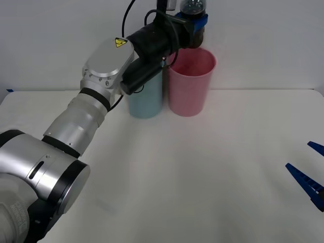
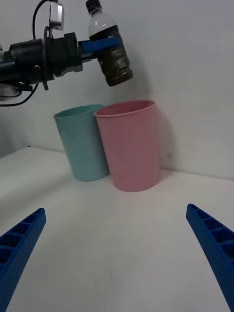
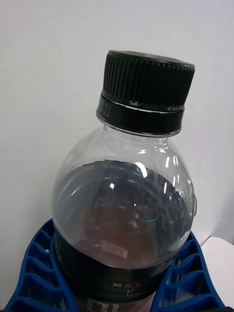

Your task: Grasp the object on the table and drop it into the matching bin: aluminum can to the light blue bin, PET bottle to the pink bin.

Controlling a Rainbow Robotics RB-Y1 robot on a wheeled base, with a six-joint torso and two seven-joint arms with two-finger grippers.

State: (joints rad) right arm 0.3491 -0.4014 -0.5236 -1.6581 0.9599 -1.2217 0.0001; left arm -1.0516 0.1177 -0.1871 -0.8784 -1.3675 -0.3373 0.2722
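Pink bin (image 2: 129, 146) stands beside the light blue bin (image 2: 80, 144) on our worktop (image 1: 202, 177); our left hand (image 2: 100, 45) clamps the PET bottle (image 2: 111, 51) above it, right hand (image 2: 117, 253) spread, idle.

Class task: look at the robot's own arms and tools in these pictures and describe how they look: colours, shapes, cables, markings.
The left arm is built of rounded silver-grey segments with black joint rings; a yellow triangular warning sticker sits on one joint, and black cables loop above its black wrist. The left tool and right tool have blue, ribbed, tapering plastic fingers.
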